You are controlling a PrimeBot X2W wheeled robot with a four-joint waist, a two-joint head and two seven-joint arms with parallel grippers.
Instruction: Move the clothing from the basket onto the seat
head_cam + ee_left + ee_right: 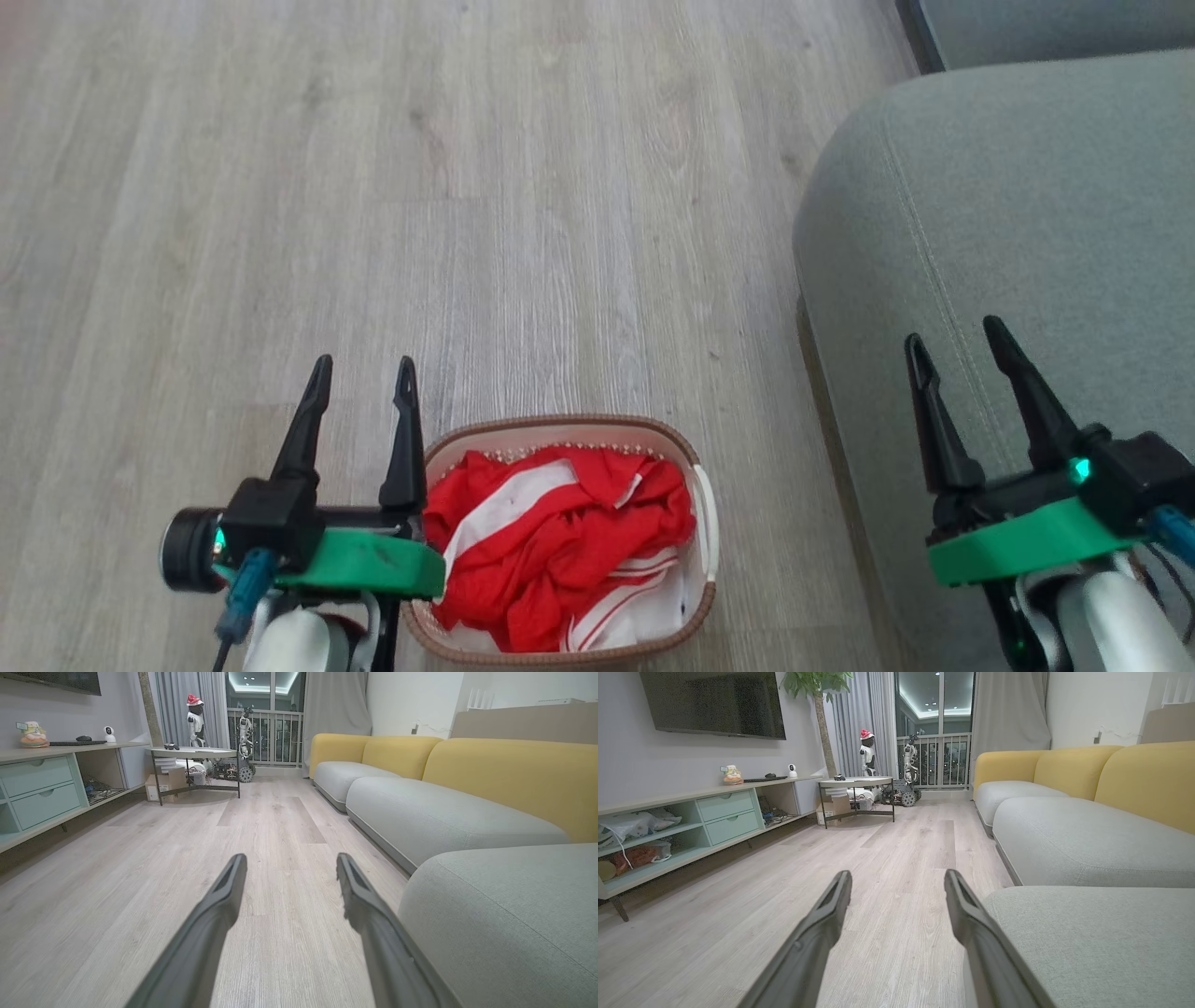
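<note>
Red clothing [560, 546] with white stripes lies bunched in the white basket [707, 523], which stands on the floor at the bottom of the head view. The grey-green seat [1008, 243] rises to the right of the basket. My left gripper [364, 373] hangs open just left of the basket, above floor level, with nothing between its fingers. My right gripper [952, 336] is open over the seat's near part and holds nothing. In the wrist views, the left gripper [287, 858] and right gripper [896, 875] point along the floor beside the seat [504, 914] [1087, 933].
Pale wood floor [420, 187] stretches ahead. A long sofa with yellow backs [467, 793] runs along the right wall. A low cabinet [691, 821] lines the left wall, with a round side table [857, 784] and small robot figures [866, 751] at the far end.
</note>
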